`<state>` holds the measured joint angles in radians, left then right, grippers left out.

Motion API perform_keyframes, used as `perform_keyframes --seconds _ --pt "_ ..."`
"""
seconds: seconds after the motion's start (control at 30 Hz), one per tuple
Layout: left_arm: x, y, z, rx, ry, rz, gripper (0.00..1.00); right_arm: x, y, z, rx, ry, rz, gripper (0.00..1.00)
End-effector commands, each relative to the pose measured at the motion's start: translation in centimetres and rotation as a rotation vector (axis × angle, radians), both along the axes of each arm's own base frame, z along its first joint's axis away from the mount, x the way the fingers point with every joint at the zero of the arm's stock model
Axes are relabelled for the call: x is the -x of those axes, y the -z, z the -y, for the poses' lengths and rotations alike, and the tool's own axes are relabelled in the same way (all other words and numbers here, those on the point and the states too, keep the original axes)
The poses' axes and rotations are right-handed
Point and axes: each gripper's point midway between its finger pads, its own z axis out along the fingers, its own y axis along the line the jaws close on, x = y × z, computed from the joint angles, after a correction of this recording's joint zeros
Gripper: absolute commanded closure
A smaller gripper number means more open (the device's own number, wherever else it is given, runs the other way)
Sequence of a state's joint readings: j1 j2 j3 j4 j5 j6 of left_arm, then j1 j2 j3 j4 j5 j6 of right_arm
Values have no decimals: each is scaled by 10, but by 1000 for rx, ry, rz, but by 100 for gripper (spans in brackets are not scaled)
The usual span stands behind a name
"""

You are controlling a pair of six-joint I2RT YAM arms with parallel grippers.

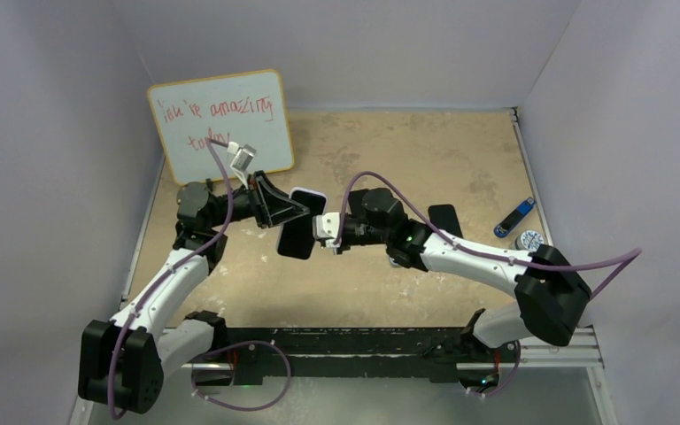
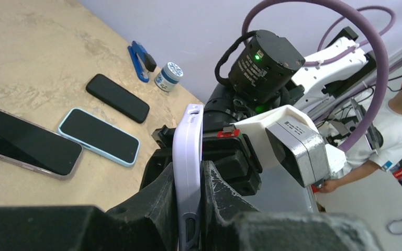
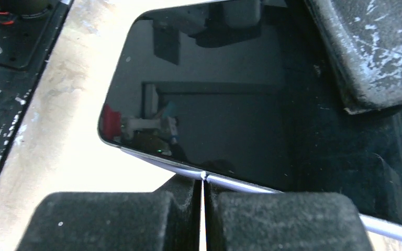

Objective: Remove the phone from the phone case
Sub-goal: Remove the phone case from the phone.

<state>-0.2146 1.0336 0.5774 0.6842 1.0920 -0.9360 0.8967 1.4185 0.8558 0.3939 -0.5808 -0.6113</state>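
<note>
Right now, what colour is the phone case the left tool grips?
The phone case is pale lilac, clearest in the left wrist view.

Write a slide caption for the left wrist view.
Lavender phone case clamped edge-on in left fingers, right arm opposite.

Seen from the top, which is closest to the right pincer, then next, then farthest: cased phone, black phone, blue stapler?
1. Cased phone, gripped by the left pincer.
2. Black phone, lying to its right.
3. Blue stapler, farther right still.
</note>
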Motion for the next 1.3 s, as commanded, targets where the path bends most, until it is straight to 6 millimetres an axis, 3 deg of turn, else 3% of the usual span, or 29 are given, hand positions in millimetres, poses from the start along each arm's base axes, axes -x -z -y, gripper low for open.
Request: perform_keyframes --seconds 0.0,0.17,0.43,0.57,0.67,0.77,0.9,1.27 --pt "5 -15 0 38 -2 18 100 -17 -39 -6 -129 65 95 100" --pt "3 -18 -2 47 -38 38 100 -10 -34 -7 -156 72 -16 98" --pt "-10 -26 -7 93 -148 32 100 1 -23 12 -250 167 -196 62" --pt "-20 -20 -13 136 -237 -14 100 6 -18 23 -258 203 -237 53" --pt "-22 -21 -19 205 -295 -31 100 12 -20 26 -299 205 -289 50" --pt "-25 -21 -27 287 -349 -59 100 16 -39 27 -424 196 -347 47" --pt "-27 -22 -36 378 -392 -89 100 8 -52 30 -560 245 -426 45" --pt "-27 -26 -48 487 -445 -117 100 15 -65 27 -635 195 -506 44"
